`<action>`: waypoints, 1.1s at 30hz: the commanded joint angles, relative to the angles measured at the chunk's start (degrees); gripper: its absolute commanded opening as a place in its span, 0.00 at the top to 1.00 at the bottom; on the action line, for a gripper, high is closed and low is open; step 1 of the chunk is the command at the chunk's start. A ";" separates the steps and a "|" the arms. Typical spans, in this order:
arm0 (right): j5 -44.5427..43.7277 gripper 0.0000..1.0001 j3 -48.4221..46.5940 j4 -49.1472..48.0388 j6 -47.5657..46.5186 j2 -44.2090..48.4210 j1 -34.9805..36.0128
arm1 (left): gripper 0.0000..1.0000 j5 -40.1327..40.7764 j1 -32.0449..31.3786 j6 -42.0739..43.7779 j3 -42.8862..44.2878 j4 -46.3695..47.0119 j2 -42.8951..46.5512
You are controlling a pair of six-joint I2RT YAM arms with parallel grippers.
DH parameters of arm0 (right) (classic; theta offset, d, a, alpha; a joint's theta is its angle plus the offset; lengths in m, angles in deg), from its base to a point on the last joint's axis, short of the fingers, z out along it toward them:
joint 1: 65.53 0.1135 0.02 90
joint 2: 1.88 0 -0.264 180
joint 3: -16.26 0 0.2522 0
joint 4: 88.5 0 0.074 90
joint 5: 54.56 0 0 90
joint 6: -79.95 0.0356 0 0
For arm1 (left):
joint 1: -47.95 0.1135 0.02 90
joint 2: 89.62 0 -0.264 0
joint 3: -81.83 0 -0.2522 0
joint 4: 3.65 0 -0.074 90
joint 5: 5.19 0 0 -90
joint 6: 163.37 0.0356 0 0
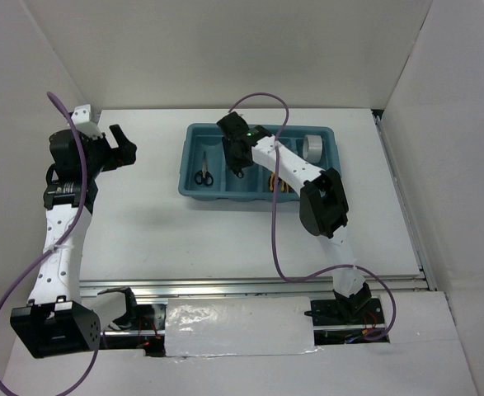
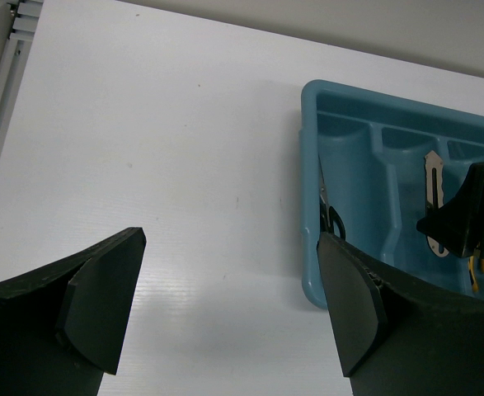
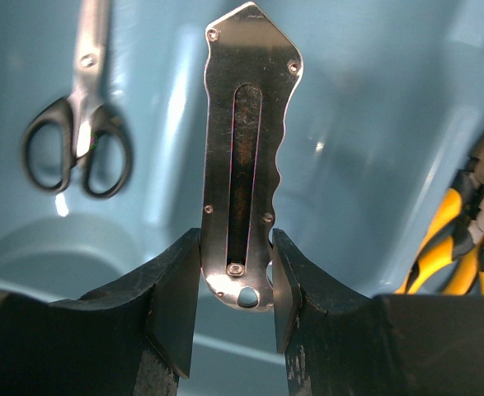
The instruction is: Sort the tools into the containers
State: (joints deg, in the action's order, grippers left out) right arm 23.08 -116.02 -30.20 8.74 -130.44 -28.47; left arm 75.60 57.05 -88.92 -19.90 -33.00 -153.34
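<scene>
Clamping the right gripper point(image 3: 235, 272) on the knife point(image 3: 246, 148), pinching with the pads point(image 3: 176, 305) on its two narrow edges at the butt end, just above the small hole, and leaving the pointed nose sticking out free toward the tray floor. Hanging the knife in this way over the second compartment from the left of the tray point(image 1: 194, 132), beside the scissors point(image 3: 81, 140) in the first one, the pliers point(image 3: 464, 239) in the third and the tape point(image 1: 312, 147) in the last. Not possible to tell whether touching the floor or hanging just above it. Judging the knife as light, flat and stiff, all smooth metal, so probably slippery between the pads and ready to swing around such a short grip near one end. Judging also the middle of the body, at the wavy edge with finger notches, as the safer place for taking hold, again across the width and not on the broad faces. Expecting no damage from a short drop, only some sliding on the smooth plastic. Holding the left gripper point(image 2: 225, 305) wide apart and empty above the table point(image 2: 184, 124), near the left side of the tray and touching none of the tools.
</scene>
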 commanded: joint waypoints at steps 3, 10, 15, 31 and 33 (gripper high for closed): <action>-2.59 0.90 -2.51 -1.38 1.88 -0.03 -0.32 | 0.01 0.16 0.65 1.40 -1.49 2.50 1.50; 1.81 0.00 -1.45 -0.94 -0.77 3.20 -0.15 | 0.01 -1.51 1.00 8.59 -0.44 -1.28 -2.54; 1.82 0.00 0.30 -0.67 -6.12 12.51 -1.46 | 0.01 -4.06 3.99 12.65 4.82 -5.22 -9.30; 9.89 0.00 45.03 -11.04 -26.60 43.82 -49.08 | 0.01 -0.81 10.49 22.32 4.49 -3.13 -25.75; 12.09 0.00 47.58 -11.84 -28.88 43.48 -52.34 | 0.01 0.24 11.11 23.98 3.34 -3.13 -26.89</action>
State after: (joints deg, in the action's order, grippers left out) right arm 31.41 -71.25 -38.75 -14.49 -87.20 -77.78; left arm 74.66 67.04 -68.07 -15.39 -38.21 -179.51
